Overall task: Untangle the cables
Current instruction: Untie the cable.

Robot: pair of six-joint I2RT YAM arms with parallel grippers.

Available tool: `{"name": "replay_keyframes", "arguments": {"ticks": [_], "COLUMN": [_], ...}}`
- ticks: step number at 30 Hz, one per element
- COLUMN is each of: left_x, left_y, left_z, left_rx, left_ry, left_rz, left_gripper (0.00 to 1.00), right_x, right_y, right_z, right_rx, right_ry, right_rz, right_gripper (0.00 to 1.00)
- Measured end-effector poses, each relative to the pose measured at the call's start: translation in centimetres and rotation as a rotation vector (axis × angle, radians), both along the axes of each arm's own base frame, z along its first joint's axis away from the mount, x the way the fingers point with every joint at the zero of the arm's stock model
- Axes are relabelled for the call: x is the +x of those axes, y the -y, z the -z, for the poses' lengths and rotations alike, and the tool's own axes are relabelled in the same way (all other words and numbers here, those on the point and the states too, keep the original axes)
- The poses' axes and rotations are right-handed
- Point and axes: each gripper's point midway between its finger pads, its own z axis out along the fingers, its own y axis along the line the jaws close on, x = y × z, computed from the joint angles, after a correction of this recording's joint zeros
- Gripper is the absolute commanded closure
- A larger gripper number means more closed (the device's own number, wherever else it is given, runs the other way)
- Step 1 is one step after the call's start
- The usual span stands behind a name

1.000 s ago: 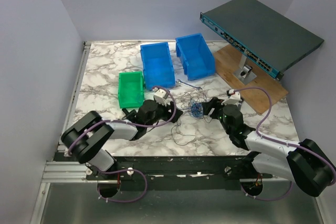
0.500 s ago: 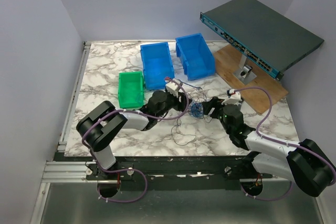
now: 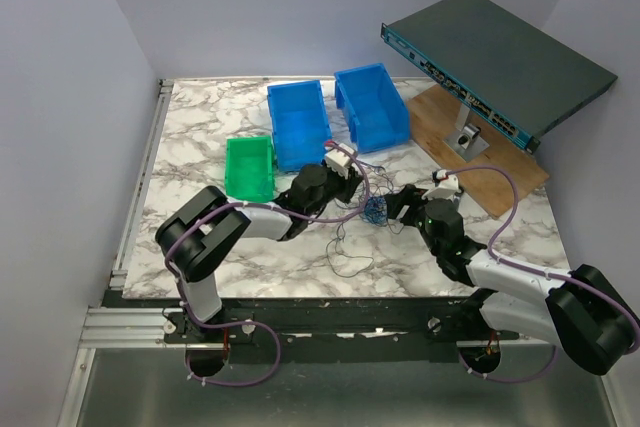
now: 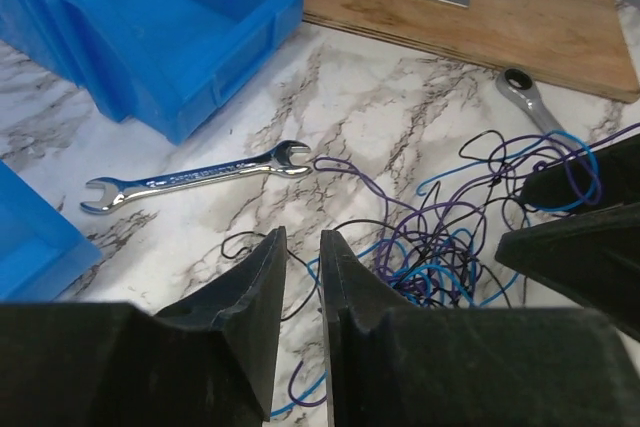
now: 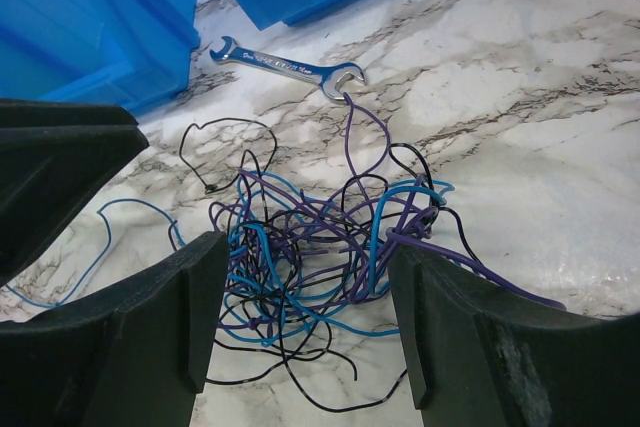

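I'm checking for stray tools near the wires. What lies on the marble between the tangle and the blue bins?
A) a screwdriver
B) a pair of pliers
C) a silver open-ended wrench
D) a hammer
C: a silver open-ended wrench lies flat on the marble tabletop between the cables and the blue bins, as the right wrist view shows.

Black and grey arms [image 3: 255,219] carry lilac cables [image 3: 512,187]
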Motion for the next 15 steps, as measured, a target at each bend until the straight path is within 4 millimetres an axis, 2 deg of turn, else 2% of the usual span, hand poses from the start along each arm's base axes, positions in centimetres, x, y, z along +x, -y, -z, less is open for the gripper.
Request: {"name": "replay_keyframes", "arguments": {"ticks": [7, 12, 15], "left_x": [0.5, 2.3, 2.6], "left_y": [-0.1, 1.2, 1.4], "left_z": [0.9, -0.9, -1.6], "left_rx": [0.036, 0.034, 0.024], "left_ry": [0.011, 0.028, 0.042], "left_rz": [-0.005, -0.001, 0.004], "left_gripper": [0.79, 0.77, 0.7], "right_x": [0.0, 0.0, 0.0], "right_y": [0.0, 0.0, 0.0], "right_z": [0.0, 0.0, 0.0], "right_rx": [-0.001, -0.001, -0.002], "right_ry": [0.0, 0.0, 0.0], "right_rz": [0.0, 0.0, 0.001], "right_gripper": [0.29, 0.29, 0.29]}}
